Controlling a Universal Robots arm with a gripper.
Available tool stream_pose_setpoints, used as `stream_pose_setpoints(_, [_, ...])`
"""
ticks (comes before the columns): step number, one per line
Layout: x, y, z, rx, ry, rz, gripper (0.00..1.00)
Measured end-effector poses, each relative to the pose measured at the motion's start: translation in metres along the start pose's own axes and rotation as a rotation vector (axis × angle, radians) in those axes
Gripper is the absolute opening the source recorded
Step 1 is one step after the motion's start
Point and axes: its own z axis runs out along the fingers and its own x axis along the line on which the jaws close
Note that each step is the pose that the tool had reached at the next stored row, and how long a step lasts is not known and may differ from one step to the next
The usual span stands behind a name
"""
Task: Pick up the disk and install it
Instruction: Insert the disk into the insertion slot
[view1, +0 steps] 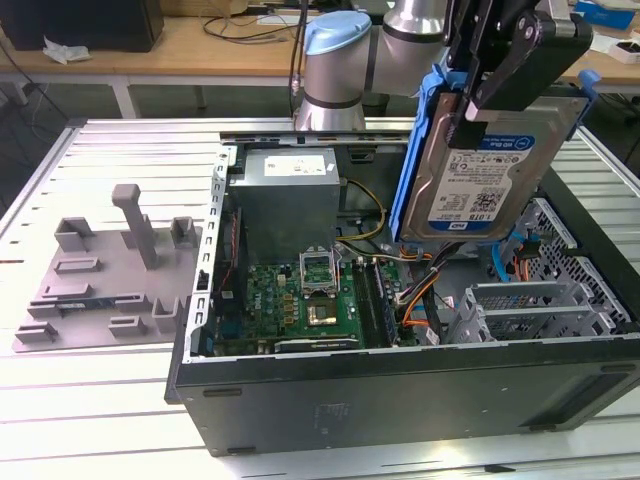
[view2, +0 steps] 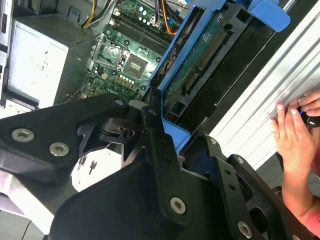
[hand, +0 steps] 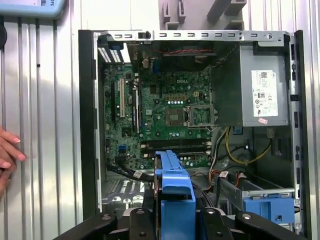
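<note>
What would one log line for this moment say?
end effector: shut on disk | disk: held near upright above open computer case | install: not yet done | person's hand: at the table

The disk (view1: 495, 175) is a flat silver-grey hard drive with a white-and-blue label on its face, framed by a blue plastic carrier. It hangs in the air, standing nearly on edge and leaning a little, label outward. It is above the open computer case (view1: 400, 385), toward the exterior view's right. The gripper (view1: 470, 115) clamps its upper end. The second wrist view shows its green circuit-board underside.
</note>
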Motion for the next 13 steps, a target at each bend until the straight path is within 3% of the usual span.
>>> stream_pose_setpoints(5, [-0.0001,-0.0044,0.0013,-0.0047,0.0011,0.000,0.37])
stream_pose_setpoints(13, [0.0028,-0.0138,0.0025,-0.0050,0.0017,0.000,0.37])
